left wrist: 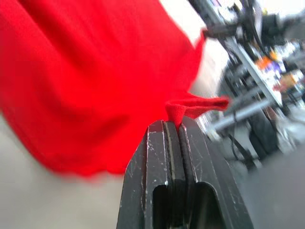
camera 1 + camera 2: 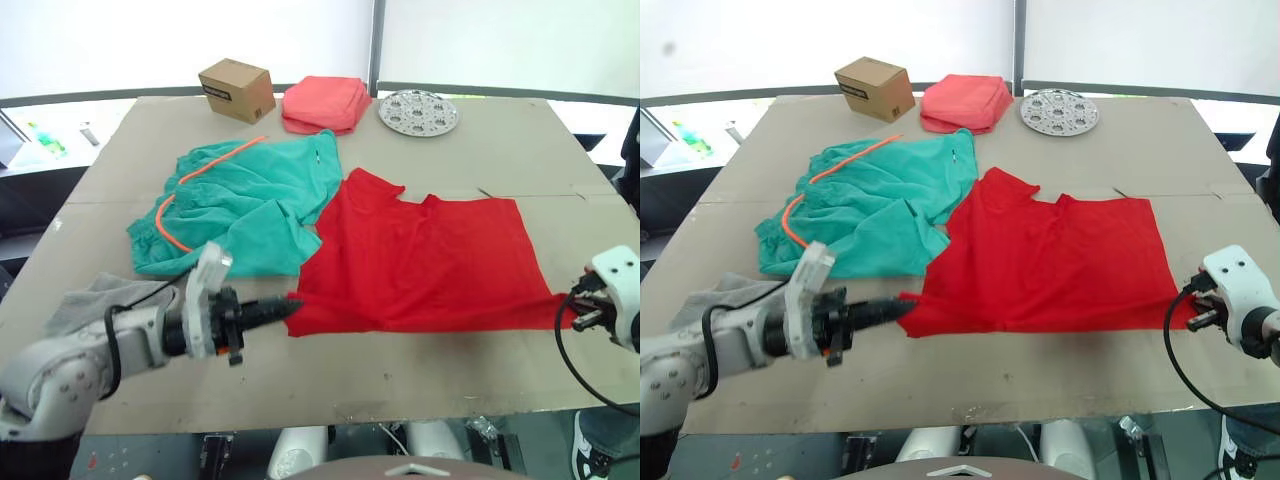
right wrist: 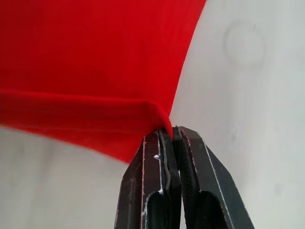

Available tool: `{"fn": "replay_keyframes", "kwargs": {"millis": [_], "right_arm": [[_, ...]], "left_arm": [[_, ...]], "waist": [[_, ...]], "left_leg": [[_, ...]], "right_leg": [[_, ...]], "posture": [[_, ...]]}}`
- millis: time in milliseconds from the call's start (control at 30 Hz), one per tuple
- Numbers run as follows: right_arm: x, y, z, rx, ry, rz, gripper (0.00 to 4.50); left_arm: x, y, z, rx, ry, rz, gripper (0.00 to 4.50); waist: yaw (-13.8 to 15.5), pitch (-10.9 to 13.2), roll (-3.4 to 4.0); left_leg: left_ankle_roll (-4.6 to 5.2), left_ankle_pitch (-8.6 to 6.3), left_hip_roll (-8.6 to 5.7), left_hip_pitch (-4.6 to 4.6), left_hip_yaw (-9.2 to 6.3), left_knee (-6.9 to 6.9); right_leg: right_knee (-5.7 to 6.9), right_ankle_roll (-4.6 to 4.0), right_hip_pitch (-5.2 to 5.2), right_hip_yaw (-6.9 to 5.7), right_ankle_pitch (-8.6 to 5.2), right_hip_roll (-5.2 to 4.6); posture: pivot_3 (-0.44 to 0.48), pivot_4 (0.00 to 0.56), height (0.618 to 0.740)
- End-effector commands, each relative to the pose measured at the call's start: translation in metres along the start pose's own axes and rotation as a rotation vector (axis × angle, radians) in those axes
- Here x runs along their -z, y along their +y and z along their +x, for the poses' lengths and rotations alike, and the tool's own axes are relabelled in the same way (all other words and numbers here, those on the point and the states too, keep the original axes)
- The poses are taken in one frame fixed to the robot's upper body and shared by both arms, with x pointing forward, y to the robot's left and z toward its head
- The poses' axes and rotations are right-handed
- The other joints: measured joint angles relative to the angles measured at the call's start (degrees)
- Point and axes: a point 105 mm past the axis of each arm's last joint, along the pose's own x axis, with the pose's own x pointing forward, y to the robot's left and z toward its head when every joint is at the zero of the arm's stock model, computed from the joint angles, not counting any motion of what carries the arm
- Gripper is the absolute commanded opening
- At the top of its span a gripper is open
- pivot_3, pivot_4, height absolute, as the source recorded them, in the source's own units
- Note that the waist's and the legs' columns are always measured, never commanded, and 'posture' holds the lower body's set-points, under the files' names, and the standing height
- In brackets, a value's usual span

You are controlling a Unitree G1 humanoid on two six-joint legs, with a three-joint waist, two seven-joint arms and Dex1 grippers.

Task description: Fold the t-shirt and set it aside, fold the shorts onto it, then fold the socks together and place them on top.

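Both sets of jaws are pressed together on cloth: the left gripper pinches the near left corner of the t-shirt, the right gripper its near right corner. The shirt lies mid-frame on the counter, its left edge touching the shorts. Each pinch looks thin; uneven lifting could pull a corner free or drag the shorts along.

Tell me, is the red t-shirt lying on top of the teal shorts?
No, the t-shirt lies flat on the table beside the shorts, which overlap its edge.

Silver-grey arms, black cables, black-fingered left tool.
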Motion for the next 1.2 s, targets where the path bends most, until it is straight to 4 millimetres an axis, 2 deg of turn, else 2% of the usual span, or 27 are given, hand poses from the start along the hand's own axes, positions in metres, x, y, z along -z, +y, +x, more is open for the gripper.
{"fn": "replay_keyframes", "kwargs": {"millis": [33,133,300,467,600,733,867,1000,1067,1100,1200], "right_arm": [[-0.017,-0.006,0.000,0.056,-0.040,-0.032,0.04],[-0.023,-0.004,0.004,0.057,-0.034,-0.077,0.04],[-0.020,0.001,0.014,0.036,-0.005,-0.109,0.04],[-0.024,-0.001,0.020,0.037,-0.013,-0.116,0.04],[-0.028,-0.002,0.027,0.039,-0.020,-0.122,0.04],[-0.030,-0.007,0.030,0.067,-0.024,-0.131,0.04],[-0.030,-0.009,0.033,0.071,-0.021,-0.128,0.04],[-0.031,-0.001,0.031,0.015,-0.009,-0.156,0.04],[-0.030,0.000,0.030,0.014,-0.007,-0.161,0.64],[-0.030,-0.001,0.029,0.020,-0.004,-0.162,0.91],[-0.033,-0.002,0.022,0.027,-0.025,-0.150,2.14]], "left_arm": [[-0.004,0.014,0.012,-0.049,0.063,-0.014,0.00],[-0.002,0.024,0.018,-0.085,0.115,-0.019,0.00],[0.006,0.039,0.026,-0.150,0.171,0.031,0.00],[0.007,0.045,0.034,-0.168,0.162,0.088,0.00],[0.000,0.051,0.038,-0.194,0.115,0.177,0.00],[-0.018,0.058,0.034,-0.234,0.021,0.200,0.00],[-0.008,0.060,0.033,-0.240,0.064,0.213,0.00],[0.003,0.064,0.034,-0.246,0.098,0.236,0.00],[0.010,0.067,0.032,-0.250,0.105,0.212,0.72],[0.012,0.068,0.030,-0.255,0.111,0.212,0.93],[0.011,0.072,0.022,-0.283,0.098,0.213,2.17]], "waist": [[-0.1,0.0,-0.04],[-0.5,0.0,-0.02],[-0.3,0.0,-0.01],[-0.1,0.0,-0.01],[-0.2,0.0,-0.02],[-0.1,0.0,-0.01],[-0.2,0.0,0.01],[-0.2,0.0,0.01],[-0.2,0.0,0.01],[-0.2,0.0,0.01],[-0.1,0.0,0.01]], "left_leg": [[-0.01,-0.01,-0.03,0.01,-0.02,0.00],[-0.02,-0.01,-0.03,-0.01,0.00,-0.17],[-0.02,-0.01,-0.01,-0.02,-0.09,-0.26],[-0.01,-0.01,-0.04,-0.03,-0.02,-0.13],[0.00,0.00,-0.05,-0.01,0.04,-0.06],[-0.01,0.00,-0.04,-0.09,-0.08,-0.10],[-0.01,0.00,-0.03,-0.09,-0.10,-0.13],[0.00,0.00,-0.04,-0.06,-0.02,-0.12],[0.00,0.00,-0.04,-0.03,0.00,-0.11],[0.00,0.00,-0.04,-0.03,-0.01,-0.11],[0.00,0.00,-0.03,-0.04,-0.03,-0.11]], "right_leg": [[0.06,-0.01,0.00,-0.01,0.00,0.02],[0.05,0.21,-0.05,0.05,0.10,0.13],[0.04,0.22,-0.07,0.01,0.07,0.18],[0.05,0.02,-0.03,0.05,-0.03,0.08],[0.05,0.02,-0.02,0.10,-0.02,0.04],[0.06,0.01,-0.05,0.05,-0.02,0.04],[0.06,0.02,-0.05,0.02,-0.02,0.07],[0.06,0.02,-0.05,0.03,-0.02,0.07],[0.06,0.02,-0.03,0.05,-0.02,0.06],[0.06,0.02,-0.03,0.05,-0.02,0.06],[0.07,0.02,-0.04,0.03,-0.02,0.06]], "posture": [[0.000,0.150,0.740],[0.000,0.150,0.740],[0.000,0.150,0.740],[0.000,0.150,0.740],[0.000,0.150,0.740],[0.000,0.150,0.740],[0.000,0.150,0.740],[0.000,0.150,0.740],[0.000,0.150,0.740],[0.000,0.150,0.740],[0.000,0.150,0.740]]}}
